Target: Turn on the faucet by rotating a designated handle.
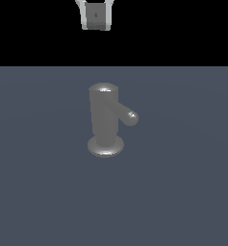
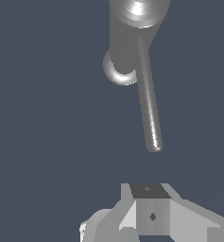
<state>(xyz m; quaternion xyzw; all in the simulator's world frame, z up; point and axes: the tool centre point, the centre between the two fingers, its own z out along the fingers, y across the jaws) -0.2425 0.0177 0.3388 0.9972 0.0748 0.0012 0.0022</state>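
The grey metallic faucet [image 1: 104, 117] stands upright on its round flared base in the middle of the exterior view. Its thin handle [image 1: 127, 115] sticks out sideways from near the top, toward the exterior view's right. My white gripper [image 1: 95, 24] hangs high above and in front of the faucet, well clear of it. In the wrist view the faucet [image 2: 132, 28] is seen from above, and the handle [image 2: 149, 108] reaches toward my gripper [image 2: 149, 190] with a gap between its rounded tip and my fingertips. The fingers look pressed together with nothing between them.
A flat blue-grey floor [image 1: 183, 192] surrounds the faucet. Behind it the background is black. No other objects show.
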